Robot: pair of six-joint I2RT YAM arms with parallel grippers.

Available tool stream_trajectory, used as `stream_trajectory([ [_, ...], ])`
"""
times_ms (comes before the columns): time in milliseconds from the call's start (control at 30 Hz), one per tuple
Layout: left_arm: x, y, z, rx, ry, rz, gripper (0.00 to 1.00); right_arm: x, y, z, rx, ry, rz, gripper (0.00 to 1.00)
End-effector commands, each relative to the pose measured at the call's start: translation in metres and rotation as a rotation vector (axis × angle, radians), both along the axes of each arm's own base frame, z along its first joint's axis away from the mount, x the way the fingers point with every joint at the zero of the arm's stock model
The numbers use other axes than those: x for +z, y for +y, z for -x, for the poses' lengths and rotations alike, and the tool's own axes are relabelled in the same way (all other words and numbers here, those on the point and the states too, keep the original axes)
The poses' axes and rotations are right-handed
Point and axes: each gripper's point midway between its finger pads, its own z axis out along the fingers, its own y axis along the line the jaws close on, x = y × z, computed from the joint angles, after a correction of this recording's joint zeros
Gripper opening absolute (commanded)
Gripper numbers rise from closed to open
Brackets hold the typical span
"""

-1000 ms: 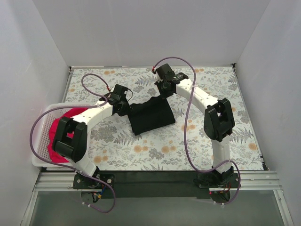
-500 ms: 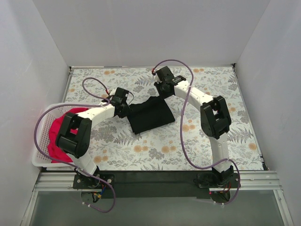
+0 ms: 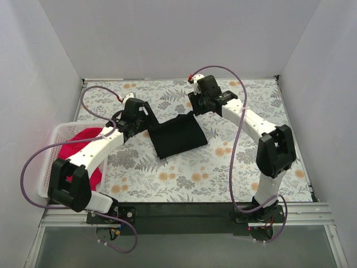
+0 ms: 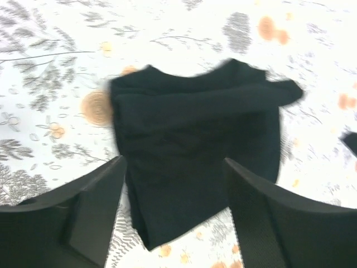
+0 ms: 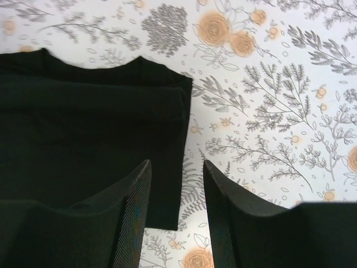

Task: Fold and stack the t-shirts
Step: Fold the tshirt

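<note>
The black shirt (image 3: 177,135) lies folded into a rough rectangle near the middle of the flower-patterned bench (image 3: 167,181). It lies flat, with one fold line along its far part and a loose corner poking out at its far right end.

The left tool (image 3: 148,123) is at the shirt's far left corner. In the blurred left wrist view, the left tool (image 4: 174,164) has its fingers spread wide, with nothing between them and the shirt (image 4: 195,139) below.

The right tool (image 3: 193,109) is at the shirt's far right corner. Seen from its own wrist, the right tool (image 5: 177,164) has its fingers parted and pinches nothing, and the gap sits over the shirt's (image 5: 83,128) side edge.

Well to the left of the black shirt, the red-pink shirt (image 3: 75,148) is bunched in a white basket (image 3: 46,170) at the bench's edge.
</note>
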Motion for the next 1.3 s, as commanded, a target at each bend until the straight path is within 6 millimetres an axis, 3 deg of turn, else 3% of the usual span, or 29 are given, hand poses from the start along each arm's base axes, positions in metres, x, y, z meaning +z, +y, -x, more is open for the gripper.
stream_trajectory([
  [0,0.009,-0.019,0.022,-0.128,-0.015,0.038,0.66,0.019,0.027,0.017,0.161,-0.024,-0.146,0.49],
  [100,-0.005,-0.038,0.035,-0.22,0.014,0.088,0.44,0.012,0.04,0.032,0.253,0.006,-0.225,0.47],
  [200,-0.023,-0.041,0.029,-0.223,0.032,0.079,0.3,0.006,0.053,0.036,0.322,0.031,-0.285,0.46],
  [233,-0.026,-0.042,0.024,-0.225,0.029,0.076,0.27,-0.004,0.056,0.035,0.336,0.055,-0.295,0.46],
  [267,-0.024,-0.044,0.017,-0.217,0.022,0.074,0.22,-0.002,0.06,0.03,0.349,0.05,-0.313,0.45],
  [300,-0.038,-0.043,0.012,-0.207,0.052,0.055,0.18,-0.014,0.063,0.029,0.365,0.086,-0.327,0.45],
  [367,-0.038,-0.042,-0.005,-0.175,0.036,0.031,0.16,-0.014,0.068,0.02,0.38,0.086,-0.35,0.44],
  [400,-0.053,-0.039,-0.011,-0.162,0.069,0.012,0.15,-0.026,0.068,0.015,0.379,0.11,-0.354,0.44],
  [600,-0.079,-0.029,-0.052,-0.094,0.099,-0.029,0.14,-0.046,0.061,-0.022,0.351,0.136,-0.411,0.43],
  [700,-0.079,-0.027,-0.072,-0.092,0.09,-0.026,0.18,-0.055,0.056,-0.045,0.3,0.141,-0.455,0.43],
  [833,-0.075,-0.026,-0.092,-0.091,0.067,-0.032,0.29,-0.037,0.053,-0.07,0.241,0.116,-0.51,0.44],
  [967,-0.06,-0.026,-0.098,-0.088,0.039,-0.014,0.44,-0.018,0.06,-0.067,0.264,0.116,-0.579,0.47],
  [1000,-0.054,-0.027,-0.097,-0.089,0.029,-0.003,0.46,-0.006,0.063,-0.061,0.292,0.112,-0.609,0.48],
  [1067,-0.048,-0.03,-0.09,-0.097,0.018,0.028,0.51,-0.002,0.066,-0.054,0.301,0.11,-0.664,0.51],
  [1100,-0.033,-0.03,-0.088,-0.1,-0.017,0.049,0.52,0.008,0.069,-0.045,0.335,0.113,-0.701,0.52],
  [1233,-0.015,-0.034,-0.076,-0.111,-0.093,0.117,0.52,0.013,0.078,-0.026,0.417,0.147,-0.796,0.53],
  [1267,-0.019,-0.032,-0.069,-0.111,-0.092,0.125,0.5,0.008,0.079,-0.024,0.431,0.16,-0.805,0.53],
])
